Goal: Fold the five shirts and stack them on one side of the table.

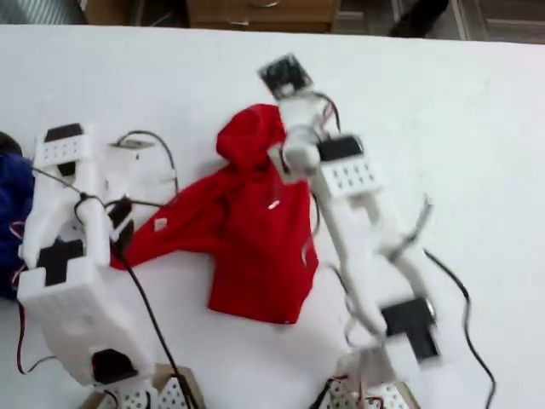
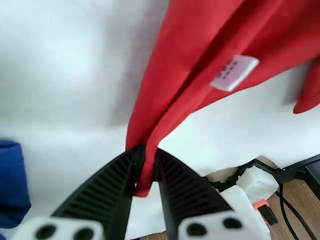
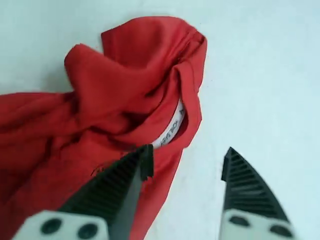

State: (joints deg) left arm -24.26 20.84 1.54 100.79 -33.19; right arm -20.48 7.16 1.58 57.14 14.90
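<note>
Red shirt (image 1: 255, 239) is mid-table (image 1: 443, 102), crumpled, collar end toward the far edge. No fold made yet and no stack in sight, so I judge it's early days. The fabric is soft and thin, bunched into ridges, with a white tag (image 2: 234, 72) on a seam. My left gripper (image 2: 146, 170) is clamped on a hem corner. My right gripper (image 3: 187, 157) is spread wide over the collar, holding nothing. Blue cloth (image 1: 10, 200) is lumped at the table's left edge.

Passage over the white table (image 1: 477, 128) far and right; red shirt (image 1: 255, 230) mid-table, blue cloth (image 1: 13, 196) at left edge.

White table (image 1: 477, 128); perhaps wooden cabinet (image 1: 255, 13).
</note>
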